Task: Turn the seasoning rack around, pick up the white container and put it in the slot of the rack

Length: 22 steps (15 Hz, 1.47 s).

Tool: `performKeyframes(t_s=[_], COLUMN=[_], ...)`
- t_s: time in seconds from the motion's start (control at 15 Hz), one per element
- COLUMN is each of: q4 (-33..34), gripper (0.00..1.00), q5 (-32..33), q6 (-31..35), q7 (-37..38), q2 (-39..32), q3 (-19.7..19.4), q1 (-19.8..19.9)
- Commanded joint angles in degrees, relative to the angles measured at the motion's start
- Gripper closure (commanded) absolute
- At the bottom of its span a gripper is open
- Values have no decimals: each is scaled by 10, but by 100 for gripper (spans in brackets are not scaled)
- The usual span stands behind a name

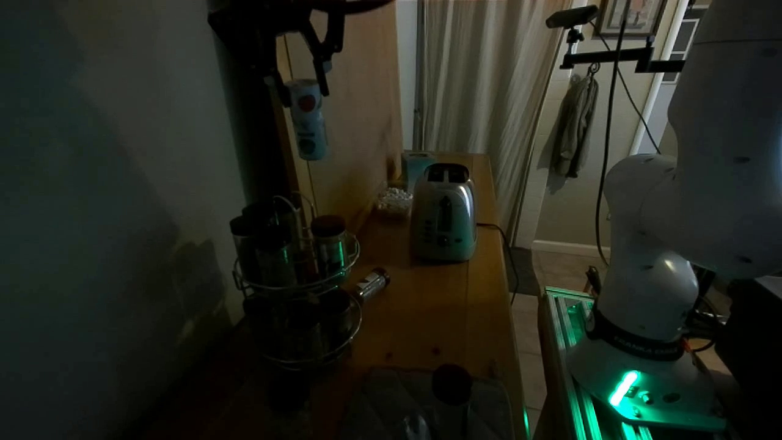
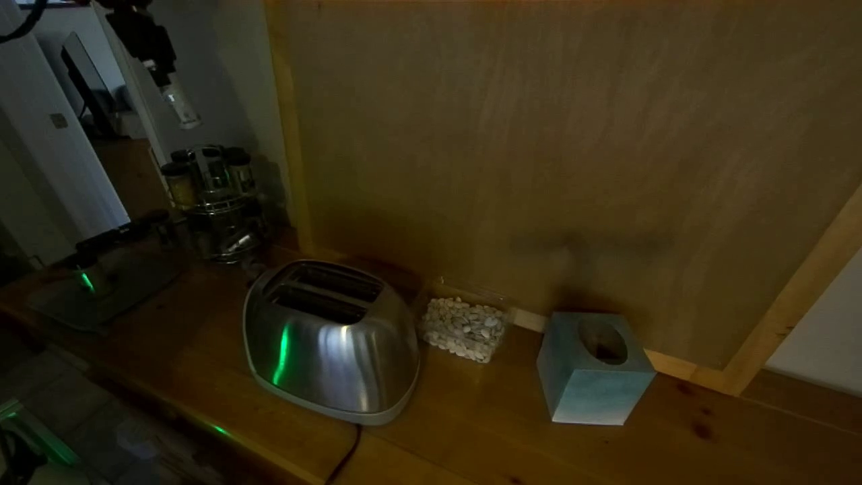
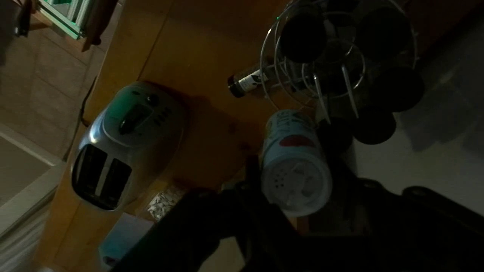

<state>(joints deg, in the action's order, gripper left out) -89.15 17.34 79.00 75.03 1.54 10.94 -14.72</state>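
Observation:
My gripper (image 1: 305,91) is shut on the white container (image 1: 308,125), a round jar with a red mark on its side. It hangs slightly tilted, in the air above the seasoning rack (image 1: 299,287). In the wrist view the container's perforated lid (image 3: 297,183) sits between the fingers (image 3: 295,172). The container also shows in an exterior view (image 2: 180,109), apart from the rack (image 2: 219,205) below. The rack is a two-tier wire carousel with several dark-lidded jars. In the wrist view, bare wire (image 3: 262,64) shows on the rack's toaster-facing side. The lower tier is very dark.
A spice jar (image 1: 371,284) lies on its side by the rack. The silver toaster (image 1: 445,214) stands farther along the counter, with a box of pebbles (image 2: 465,327) and a blue tissue box (image 2: 592,384) beyond. A dark-lidded jar (image 1: 452,385) stands on a mat (image 1: 385,391). A wall is behind the rack.

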Motion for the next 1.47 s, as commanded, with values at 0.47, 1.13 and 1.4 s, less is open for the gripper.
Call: performKeyframes(t_s=[0.47, 1.13, 1.4], q4=[-141, -231, -245], gripper=[78, 78, 78], q5=[-138, -152, -176], q6=[97, 189, 207], q7=[-35, -15, 7], q2=[28, 60, 68], q3=[-29, -35, -38], q1=[59, 78, 86])
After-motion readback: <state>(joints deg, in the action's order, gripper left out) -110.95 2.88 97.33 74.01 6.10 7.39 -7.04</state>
